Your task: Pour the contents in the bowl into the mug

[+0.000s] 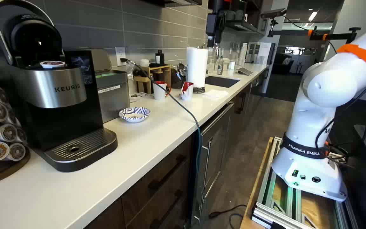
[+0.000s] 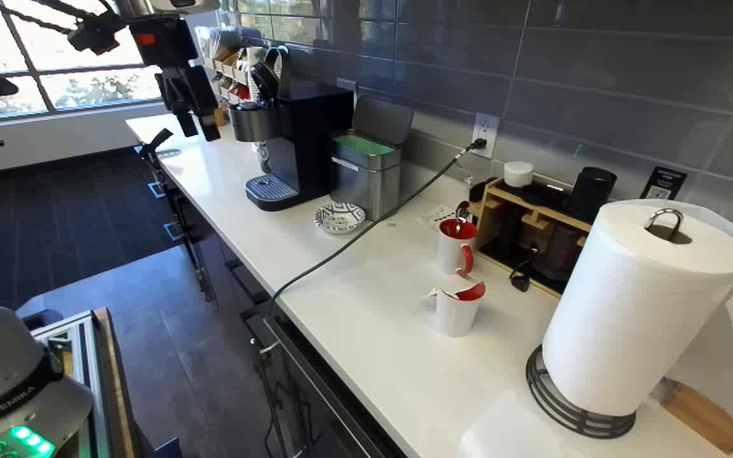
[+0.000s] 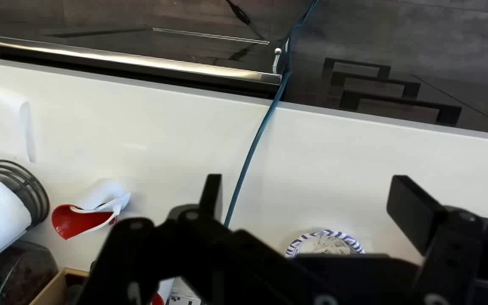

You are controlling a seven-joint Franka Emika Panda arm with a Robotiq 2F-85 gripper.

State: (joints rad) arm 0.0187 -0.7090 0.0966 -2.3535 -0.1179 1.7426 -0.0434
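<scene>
Gripper (image 3: 306,197) spread wide, holding nothing.
I find bowl (image 2: 339,218) and red-handled mug (image 2: 450,256) back from the counter's (image 2: 354,305) front edge.

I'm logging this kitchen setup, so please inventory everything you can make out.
counter: 1, white, along tiled wall
bowl: 1, white and blue, on counter
mug: 1, white and red, on counter
uneven-rimmed cup: 1, white and red, near mug
coffee machine: 1, black and silver, near bowl
coffee pods: many, mixed colours, mostly beside coffee machine
metal bin: 1, grey, beside coffee machine
paper-towel roll: 1, white, on black wire stand
sink: 1, dark, set in counter
wooden organiser: 1, tan, by tiled wall
cord: 1, dark, from outlet across counter
drawers: several, dark, below counter
anything smaller or distant: left out
gripper: 1, black, open above counter
arm: 1, white, beside counter
</scene>
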